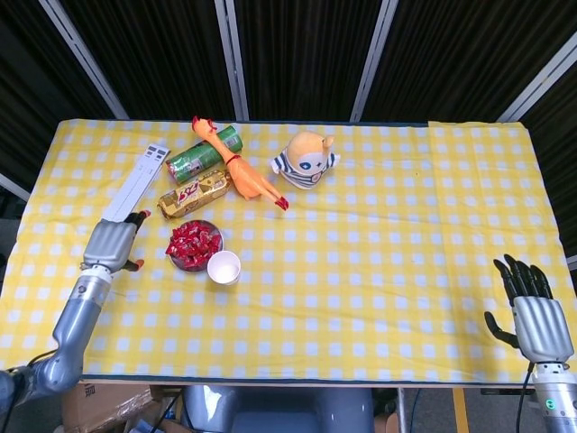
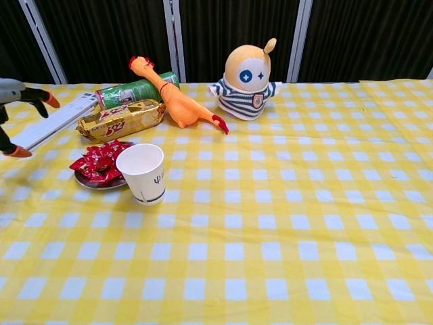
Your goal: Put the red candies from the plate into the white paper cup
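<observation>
A heap of red candies (image 1: 193, 241) (image 2: 99, 160) lies on a small metal plate (image 1: 182, 263) (image 2: 84, 181) on the left of the yellow checked table. The white paper cup (image 1: 224, 267) (image 2: 142, 173) stands upright and touches the plate's near right rim. My left hand (image 1: 112, 244) (image 2: 19, 108) hovers open a short way left of the plate, fingers spread and pointing to the right. My right hand (image 1: 536, 311) is open at the table's near right corner, far from the plate, and shows only in the head view.
Behind the plate lie a gold snack packet (image 1: 194, 193) (image 2: 122, 119), a green can (image 1: 204, 153) (image 2: 132, 92), a rubber chicken (image 1: 238, 169) (image 2: 175, 100) and a white strip (image 1: 133, 185) (image 2: 47, 122). A striped plush toy (image 1: 306, 160) (image 2: 246, 80) stands at mid-back.
</observation>
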Motion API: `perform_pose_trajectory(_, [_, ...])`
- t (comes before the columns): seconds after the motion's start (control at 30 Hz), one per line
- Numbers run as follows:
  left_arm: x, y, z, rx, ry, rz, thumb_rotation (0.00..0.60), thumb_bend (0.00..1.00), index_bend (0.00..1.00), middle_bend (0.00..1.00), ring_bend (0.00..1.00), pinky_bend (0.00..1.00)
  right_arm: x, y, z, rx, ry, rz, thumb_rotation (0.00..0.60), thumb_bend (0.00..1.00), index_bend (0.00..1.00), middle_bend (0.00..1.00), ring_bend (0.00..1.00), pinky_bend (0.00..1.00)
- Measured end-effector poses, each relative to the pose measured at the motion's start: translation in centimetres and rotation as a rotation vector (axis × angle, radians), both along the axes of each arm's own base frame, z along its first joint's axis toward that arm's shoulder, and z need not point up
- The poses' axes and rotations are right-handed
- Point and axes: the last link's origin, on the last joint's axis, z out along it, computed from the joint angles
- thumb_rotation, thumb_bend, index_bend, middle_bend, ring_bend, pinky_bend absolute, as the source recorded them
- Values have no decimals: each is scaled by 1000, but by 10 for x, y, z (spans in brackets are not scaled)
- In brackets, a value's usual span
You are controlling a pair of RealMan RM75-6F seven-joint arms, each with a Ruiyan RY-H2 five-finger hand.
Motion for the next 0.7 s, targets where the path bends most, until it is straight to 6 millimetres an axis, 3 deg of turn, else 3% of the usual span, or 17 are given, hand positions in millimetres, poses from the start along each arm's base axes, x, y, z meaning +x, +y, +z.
perform_pose_trajectory(0.2, [14,22,-28,-64,27,3,600,274,103,132,916,947,1,-2,0,1,-18,3,600,409,0,0,0,0])
perform_pose_trajectory(0.4, [28,28,-56,-121,23,6,600,274,134,152,920,947,0,-4,-1,1,-30,5,600,409,0,0,0,0])
perform_pose_trajectory(0.7, [41,27,-69,-136,12,-14,600,274,167,173,920,947,1,-4,0,-1,-41,9,600,409,0,0,0,0])
